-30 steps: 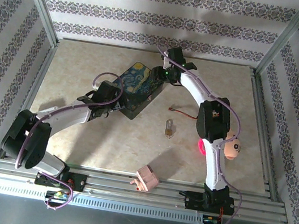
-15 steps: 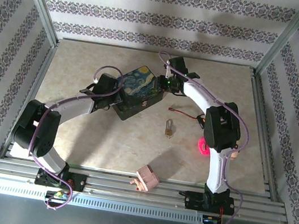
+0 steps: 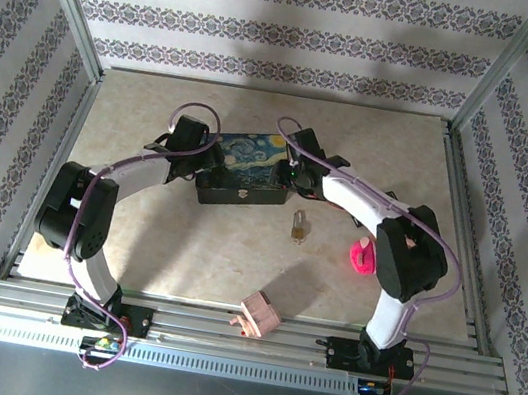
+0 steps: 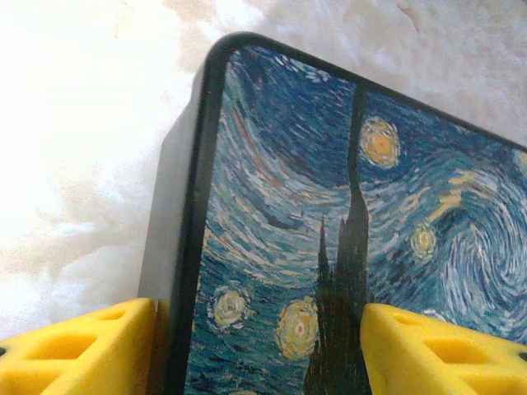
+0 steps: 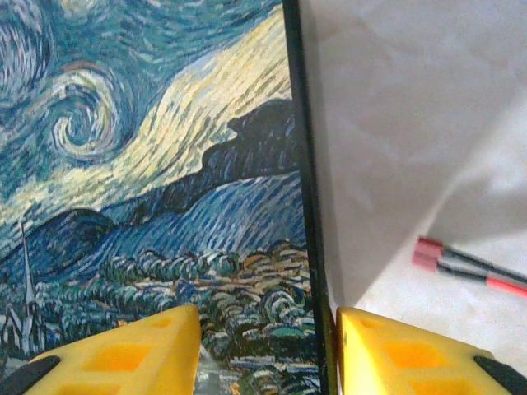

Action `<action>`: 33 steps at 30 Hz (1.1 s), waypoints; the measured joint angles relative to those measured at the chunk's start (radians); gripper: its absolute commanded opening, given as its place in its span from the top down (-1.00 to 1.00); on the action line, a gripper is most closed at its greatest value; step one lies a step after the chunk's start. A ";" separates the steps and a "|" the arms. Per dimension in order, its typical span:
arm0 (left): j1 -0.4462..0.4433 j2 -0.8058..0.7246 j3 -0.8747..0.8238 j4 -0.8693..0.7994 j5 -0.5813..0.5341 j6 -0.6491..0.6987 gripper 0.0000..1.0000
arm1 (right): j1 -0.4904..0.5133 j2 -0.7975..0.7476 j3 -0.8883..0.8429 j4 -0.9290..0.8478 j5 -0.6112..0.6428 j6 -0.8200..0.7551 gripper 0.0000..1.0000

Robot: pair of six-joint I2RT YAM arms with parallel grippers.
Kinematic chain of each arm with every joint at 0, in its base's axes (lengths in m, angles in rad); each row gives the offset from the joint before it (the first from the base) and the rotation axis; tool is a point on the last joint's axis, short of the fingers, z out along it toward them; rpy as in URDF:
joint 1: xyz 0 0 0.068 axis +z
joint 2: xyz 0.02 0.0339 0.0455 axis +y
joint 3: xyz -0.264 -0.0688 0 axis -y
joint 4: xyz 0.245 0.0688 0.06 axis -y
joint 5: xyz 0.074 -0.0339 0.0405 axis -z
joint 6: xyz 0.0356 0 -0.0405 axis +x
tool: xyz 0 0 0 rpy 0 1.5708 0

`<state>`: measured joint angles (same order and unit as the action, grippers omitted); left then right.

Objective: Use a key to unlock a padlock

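The padlock [image 3: 297, 228], a tiny brass block with a grey metal end, lies on the table right of the painted box's near corner, clear of both grippers. I cannot make out the key as separate from it. The painted box [image 3: 246, 168] lies between the grippers. My left gripper [image 3: 196, 153] [image 4: 259, 329] is open and straddles the box's left edge [image 4: 188, 247], one yellow finger beside the wall and one over the lid. Open too, my right gripper [image 3: 295, 170] [image 5: 268, 329] straddles the box's right edge [image 5: 306, 239].
A thin red wire with a small plug [image 5: 461, 265] lies right of the box. The box's metal clasp [image 3: 241, 194] faces the near side. A pink ring [image 3: 363, 258] sits under the right arm. A pinkish wooden block [image 3: 260, 313] stands near the front rail.
The box has swung from a diagonal to lie square with the table's front edge. Both grippers moved with it: the left one further away, the right one nearer.
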<state>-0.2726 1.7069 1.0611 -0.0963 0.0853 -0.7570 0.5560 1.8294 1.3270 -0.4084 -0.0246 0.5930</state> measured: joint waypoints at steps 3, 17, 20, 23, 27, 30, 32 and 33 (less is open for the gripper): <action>0.000 0.000 0.000 0.001 0.024 0.005 -0.33 | 0.007 -0.036 -0.043 0.003 0.006 0.027 0.06; 0.021 -0.073 -0.005 0.002 0.080 0.021 -0.85 | 0.017 -0.175 -0.085 -0.017 0.073 0.033 -0.52; 0.056 -0.184 -0.043 0.004 0.075 0.027 -0.88 | 0.011 -0.288 -0.124 -0.028 0.116 0.023 -0.93; 0.088 -0.312 -0.098 0.008 0.042 0.048 -0.95 | -0.009 -0.408 -0.188 -0.028 0.151 0.010 -0.96; 0.098 -0.478 -0.200 0.009 -0.056 0.093 -0.99 | -0.056 -0.550 -0.302 -0.032 0.209 -0.010 -0.96; 0.098 -0.584 -0.295 0.024 -0.139 0.133 -0.99 | -0.086 -0.646 -0.387 -0.036 0.250 -0.032 -0.96; 0.098 -0.653 -0.372 0.039 -0.194 0.160 -0.99 | -0.098 -0.717 -0.443 -0.037 0.281 -0.055 -0.96; 0.098 -0.681 -0.404 0.047 -0.215 0.172 -0.99 | -0.104 -0.749 -0.467 -0.036 0.293 -0.068 -0.96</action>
<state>-0.1745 1.0260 0.6571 -0.0494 -0.1299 -0.5854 0.4522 1.0801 0.8604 -0.4442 0.2680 0.5247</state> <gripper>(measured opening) 0.993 0.982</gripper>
